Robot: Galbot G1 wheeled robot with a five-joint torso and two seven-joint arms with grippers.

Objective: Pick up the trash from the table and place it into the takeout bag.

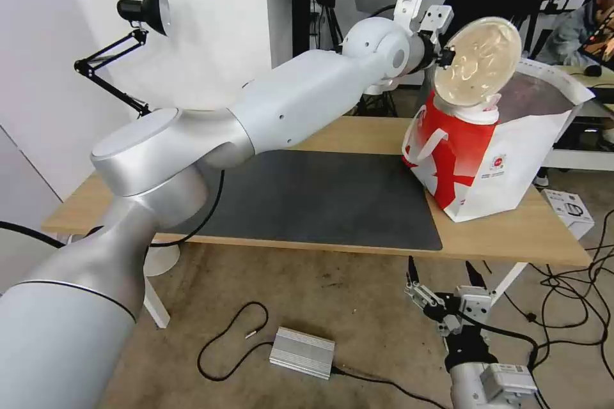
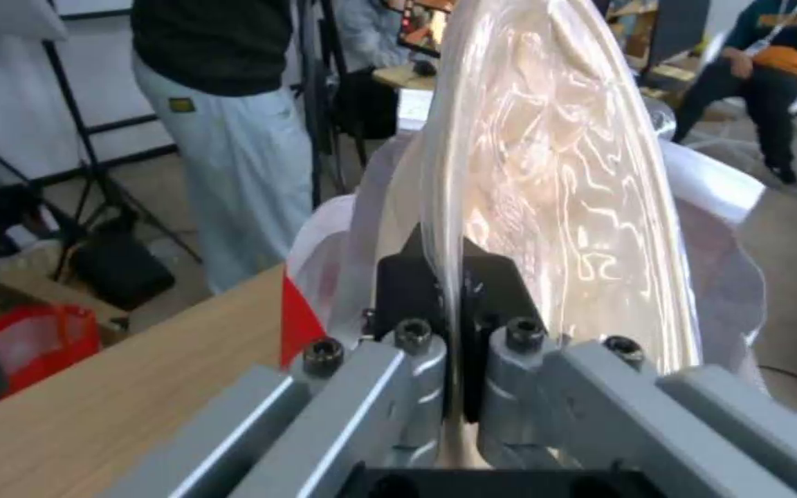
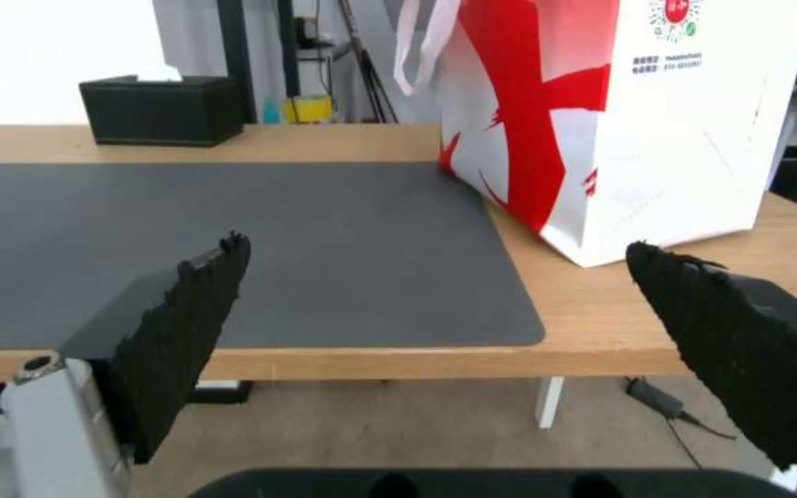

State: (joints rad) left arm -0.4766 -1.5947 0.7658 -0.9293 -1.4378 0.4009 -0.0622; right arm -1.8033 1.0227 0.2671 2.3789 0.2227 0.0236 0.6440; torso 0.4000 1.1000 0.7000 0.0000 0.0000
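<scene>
My left gripper (image 1: pixel 446 55) is shut on the rim of the shallow beige soiled bowl (image 1: pixel 478 61), holding it tilted on edge just above the open top of the red-and-white takeout bag (image 1: pixel 505 160). In the left wrist view both fingers (image 2: pixel 398 290) pinch the bowl (image 2: pixel 546 173) edge-on, with the bag's red side (image 2: pixel 299 321) below. The bag stands at the right end of the table (image 1: pixel 511 236), beside the dark mat (image 1: pixel 320 198). My right gripper (image 1: pixel 441 291) hangs open and empty in front of the table's front edge, facing the bag (image 3: pixel 629 131) across the mat (image 3: pixel 279 242).
A black tissue box (image 3: pixel 163 111) sits at the table's far side. A desk lamp (image 1: pixel 144 13) is clamped at the far left. On the floor lie a silver box (image 1: pixel 302 351), cables and a white carton (image 1: pixel 569 211). A person stands behind the bag.
</scene>
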